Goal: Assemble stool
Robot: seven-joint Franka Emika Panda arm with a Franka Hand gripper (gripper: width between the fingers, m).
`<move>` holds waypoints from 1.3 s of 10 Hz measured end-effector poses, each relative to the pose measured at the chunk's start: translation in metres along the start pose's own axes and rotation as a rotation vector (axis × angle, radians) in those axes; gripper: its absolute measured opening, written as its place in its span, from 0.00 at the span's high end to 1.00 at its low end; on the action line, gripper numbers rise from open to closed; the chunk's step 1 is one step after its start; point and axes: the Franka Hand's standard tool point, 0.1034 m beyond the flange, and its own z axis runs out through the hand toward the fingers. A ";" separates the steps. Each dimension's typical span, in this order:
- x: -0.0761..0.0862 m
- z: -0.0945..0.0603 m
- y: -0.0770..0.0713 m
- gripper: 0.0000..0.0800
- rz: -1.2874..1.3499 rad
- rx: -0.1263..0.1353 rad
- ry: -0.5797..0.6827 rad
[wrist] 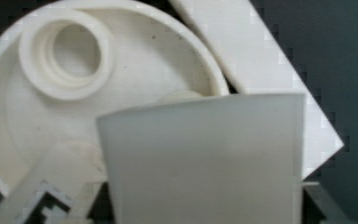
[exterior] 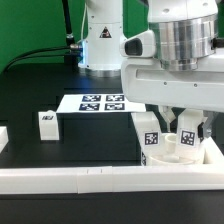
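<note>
Much of the stool kit is hidden. In the exterior view the arm's wrist housing covers the area to the exterior view's right of the marker board [exterior: 103, 102], and only the tips of the tool [exterior: 186, 128] are seen below it. The seat [wrist: 43, 120] is largely masked there. In the wrist view it is seen as a round, shallow white disc with one raised ring socket [wrist: 69, 50], its far edge cut off by the frame.

The tool is clamped on a leg block [wrist: 202, 150], which fills the lower middle of the wrist view just over the seat. A finger [wrist: 43, 200] is partly seen on each side of it. This block is blurred, no tag can be read on it, and its long axis cannot be fixed; whether it touches the seat cannot be told.

A tagged leg block [exterior: 150, 140] is seen standing upright on the seat, in front of the marker board toward the exterior view's right and just beside the tool. Its long axis is vertical and its tag faces the camera. A far leg block [exterior: 47, 124] is seen well apart from it, to the exterior view's left of the marker board, with its tag also turned to the camera.

A border rail [exterior: 60, 178] runs along the bench edge in front of the marker board. A white piece at the exterior view's left edge is cut off and cannot be identified.
</note>
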 end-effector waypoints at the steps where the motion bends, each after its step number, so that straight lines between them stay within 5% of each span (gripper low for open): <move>1: 0.000 0.000 0.000 0.57 0.056 0.000 0.000; 3: -0.001 0.000 -0.001 0.57 0.192 0.003 -0.002; 7: -0.003 0.002 -0.006 0.57 0.907 0.081 -0.047; 11: -0.013 0.004 -0.010 0.57 1.058 0.063 -0.055; 13: -0.014 0.004 -0.010 0.22 1.002 0.065 -0.053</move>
